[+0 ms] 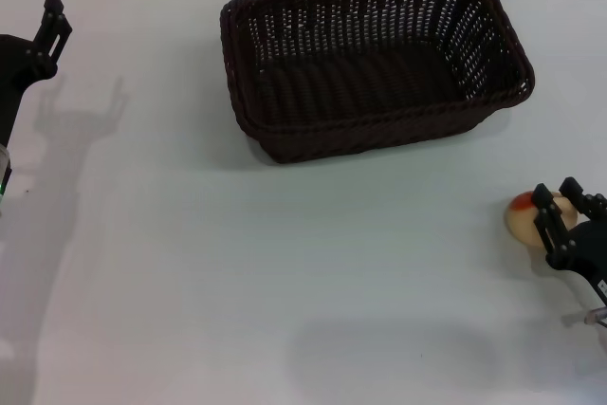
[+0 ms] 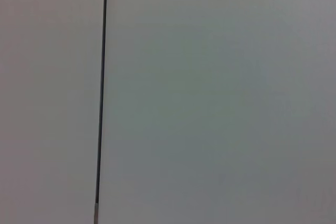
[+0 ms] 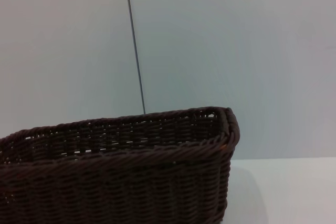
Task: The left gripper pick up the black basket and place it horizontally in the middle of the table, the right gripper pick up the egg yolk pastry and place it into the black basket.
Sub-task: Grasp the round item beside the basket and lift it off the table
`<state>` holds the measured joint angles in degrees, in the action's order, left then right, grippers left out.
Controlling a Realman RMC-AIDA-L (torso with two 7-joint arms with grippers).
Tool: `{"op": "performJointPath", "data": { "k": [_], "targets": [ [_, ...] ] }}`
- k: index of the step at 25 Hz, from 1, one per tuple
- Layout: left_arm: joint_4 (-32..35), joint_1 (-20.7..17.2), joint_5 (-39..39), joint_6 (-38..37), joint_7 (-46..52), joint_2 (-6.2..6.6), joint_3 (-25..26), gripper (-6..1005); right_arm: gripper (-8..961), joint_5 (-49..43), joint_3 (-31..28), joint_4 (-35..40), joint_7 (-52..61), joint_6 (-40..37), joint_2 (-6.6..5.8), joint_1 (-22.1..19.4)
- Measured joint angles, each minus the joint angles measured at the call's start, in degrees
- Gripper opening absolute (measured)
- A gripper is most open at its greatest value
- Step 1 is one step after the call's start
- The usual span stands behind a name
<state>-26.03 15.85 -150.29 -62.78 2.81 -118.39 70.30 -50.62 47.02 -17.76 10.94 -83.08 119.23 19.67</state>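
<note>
Egg yolk pastry [image 1: 527,215] sits on the table [image 1: 285,291] at the robot's right edge, pale bun with the orange-red patch facing up and slightly away from the claw. The right gripper [image 1: 561,220] is at the pastry: its two ridged black fingers [image 1: 547,225] stand one on each side of the bun's near flank, close to or touching it; from the head view I cannot tell whether they are clenched on it or only bracketing it, and the pastry looks to rest on the tabletop, not lifted. Judgement: the step in hand is the right-arm pick of the pastry, at the grasp stage. The next move calls for a firm but gentle squeeze on a soft round item, a straight lift clear of the table, then a carry forward and toward the robot's left, high enough to pass the flared rim before lowering into the basket. The black basket [image 1: 375,59] lies lengthwise across the far middle of the table, open side up and empty, well apart from the pastry; its placement step looks done. The right wrist view shows only the basket's woven wall and rim [image 3: 131,156] against a pale background with a thin dark vertical line [image 3: 134,40]. The left gripper [image 1: 49,33] is parked at the far left edge, raised, away from the basket; its fingers are open.
</note>
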Motion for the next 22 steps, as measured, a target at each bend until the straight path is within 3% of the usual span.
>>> {"op": "performJointPath", "data": {
  "k": [10, 15, 22],
  "targets": [
    [-0.53, -0.08, -0.31, -0.07, 0.00, 0.00, -0.08, 813, 189, -0.16, -0.10, 0.19, -0.32, -0.02, 0.11, 0.02],
    [-0.66, -0.14, -0.35, -0.18, 0.00, 0.07, -0.07, 813, 85, -0.29, -0.10, 0.19, -0.49, -1.72, 0.13, -0.02],
    [-0.69, 0.01, -0.36, -0.23, 0.00, 0.09, -0.07, 813, 39, -0.81, 0.27, -0.23, -0.47, -8.08, 0.26, 0.03]
  ]
}}
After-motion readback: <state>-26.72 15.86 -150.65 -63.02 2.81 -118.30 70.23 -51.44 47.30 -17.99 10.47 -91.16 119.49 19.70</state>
